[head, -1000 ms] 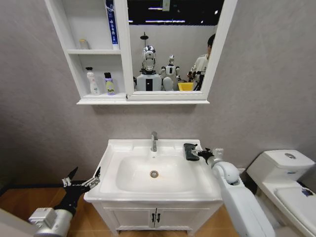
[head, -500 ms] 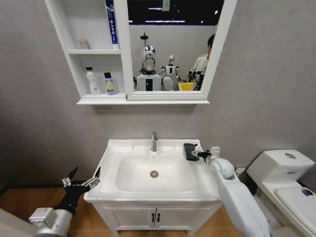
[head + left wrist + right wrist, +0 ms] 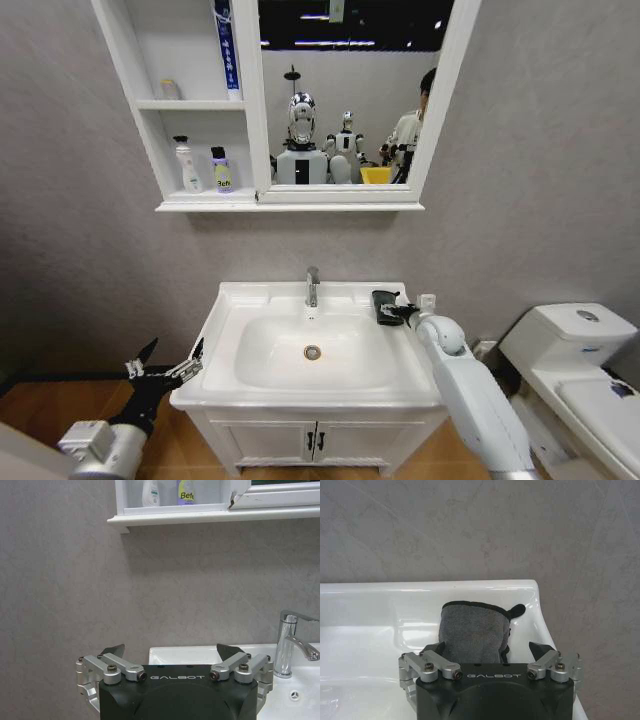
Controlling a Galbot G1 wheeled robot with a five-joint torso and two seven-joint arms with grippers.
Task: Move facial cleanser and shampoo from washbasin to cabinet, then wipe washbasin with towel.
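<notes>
Towel's near edge — hidden behind right hand.

The towel lies on the washbasin rim at its back right corner, right of the faucet. The cabinet hangs above, two bottles on its lowest shelf.

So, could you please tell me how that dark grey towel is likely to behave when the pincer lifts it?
The towel is folded cloth, so it will probably sag and may unfold if pinched by one layer. It looks small and light. On the glossy washbasin ledge it may slide when nudged. The open right pincer straddles it.
</notes>
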